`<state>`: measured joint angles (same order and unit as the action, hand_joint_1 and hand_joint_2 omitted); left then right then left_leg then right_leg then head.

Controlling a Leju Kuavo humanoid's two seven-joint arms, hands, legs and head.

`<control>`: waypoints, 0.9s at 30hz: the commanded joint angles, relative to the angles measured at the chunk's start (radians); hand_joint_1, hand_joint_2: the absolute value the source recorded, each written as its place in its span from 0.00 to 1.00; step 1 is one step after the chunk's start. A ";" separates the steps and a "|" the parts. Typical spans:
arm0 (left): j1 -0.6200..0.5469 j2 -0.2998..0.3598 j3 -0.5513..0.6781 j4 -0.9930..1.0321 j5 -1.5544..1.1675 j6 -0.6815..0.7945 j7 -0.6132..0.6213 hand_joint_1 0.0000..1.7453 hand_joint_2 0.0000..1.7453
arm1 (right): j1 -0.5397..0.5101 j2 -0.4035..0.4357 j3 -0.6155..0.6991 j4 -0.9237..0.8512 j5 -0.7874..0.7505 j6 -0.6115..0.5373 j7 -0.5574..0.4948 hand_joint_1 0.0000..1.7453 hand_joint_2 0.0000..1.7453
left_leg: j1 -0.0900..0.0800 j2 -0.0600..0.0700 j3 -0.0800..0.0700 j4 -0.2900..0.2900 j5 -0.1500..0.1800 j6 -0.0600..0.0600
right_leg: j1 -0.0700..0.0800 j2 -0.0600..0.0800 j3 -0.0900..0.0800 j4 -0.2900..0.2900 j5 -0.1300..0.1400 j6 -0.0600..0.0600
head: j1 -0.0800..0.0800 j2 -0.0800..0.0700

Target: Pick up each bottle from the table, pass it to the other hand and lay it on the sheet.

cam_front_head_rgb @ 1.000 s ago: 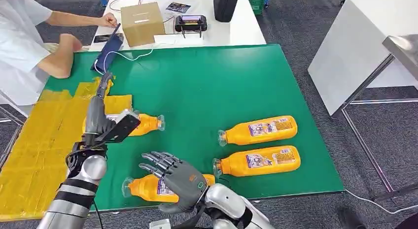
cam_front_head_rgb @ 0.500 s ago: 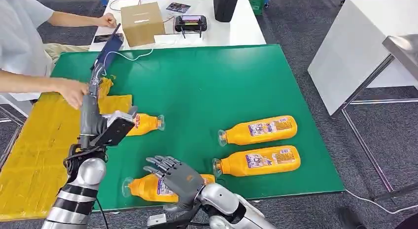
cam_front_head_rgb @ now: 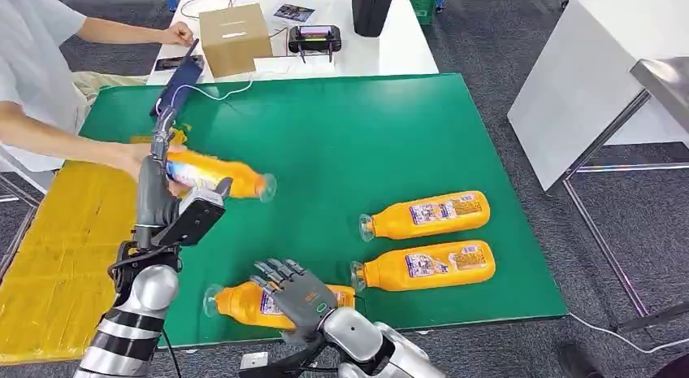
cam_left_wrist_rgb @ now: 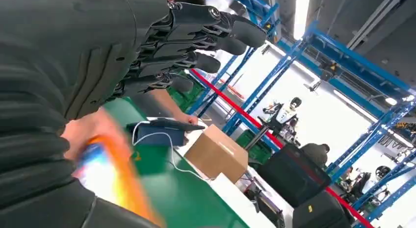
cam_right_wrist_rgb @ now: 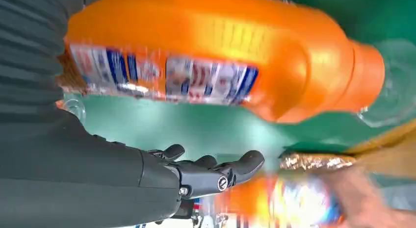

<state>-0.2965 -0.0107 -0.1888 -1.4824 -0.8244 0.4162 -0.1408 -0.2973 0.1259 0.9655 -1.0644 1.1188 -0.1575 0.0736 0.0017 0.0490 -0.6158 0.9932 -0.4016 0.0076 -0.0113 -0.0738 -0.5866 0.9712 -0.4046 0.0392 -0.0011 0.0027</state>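
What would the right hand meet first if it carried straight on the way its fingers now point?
Probably the bottle the person holds, as the fingers point past the near bottle; the hand hovers over it, though height is hard to judge.

Bright, even overhead light with soft shadows; ceiling strip lights point(cam_left_wrist_rgb: 300, 12) glare, and the person-held bottle point(cam_front_head_rgb: 215, 176) is motion-blurred.

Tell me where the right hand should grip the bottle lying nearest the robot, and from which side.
Grip the nearest bottle around its labelled middle, coming down from above. It lies flat on the green mat, clear cap pointing to the robot's left, so the wide body offers the fullest wrap. The right hand hovers open above that section, so probably only a short descent is needed.
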 commanded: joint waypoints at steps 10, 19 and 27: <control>-0.005 -0.019 -0.015 0.010 0.005 -0.027 0.014 0.00 1.00 | -0.029 0.017 -0.093 0.113 0.124 -0.027 0.102 0.00 1.00 | 0.001 -0.004 0.003 0.000 -0.001 0.000 | 0.000 0.004 0.003 -0.001 -0.001 -0.001 | 0.000 0.000; 0.004 -0.021 -0.010 0.007 0.004 -0.030 0.020 0.00 1.00 | -0.022 0.014 -0.130 0.104 0.157 -0.028 0.129 0.00 1.00 | 0.001 -0.004 0.003 0.000 -0.001 0.000 | 0.000 0.004 0.004 -0.001 -0.001 -0.001 | 0.000 0.000; 0.013 -0.023 -0.006 0.004 0.002 -0.033 0.023 0.00 1.00 | -0.014 0.009 -0.157 0.083 0.183 -0.023 0.138 0.00 1.00 | 0.000 -0.003 0.002 0.000 -0.001 0.000 | 0.000 0.003 0.003 -0.001 -0.001 -0.001 | 0.000 0.000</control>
<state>-0.2709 -0.0240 -0.1892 -1.4992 -0.8232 0.3883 -0.1259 -0.2966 0.1488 0.8496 -1.0075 1.2871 -0.1816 0.2014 0.0016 0.0490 -0.6158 0.9932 -0.4016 0.0076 -0.0114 -0.0739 -0.5867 0.9711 -0.4046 0.0392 -0.0011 0.0027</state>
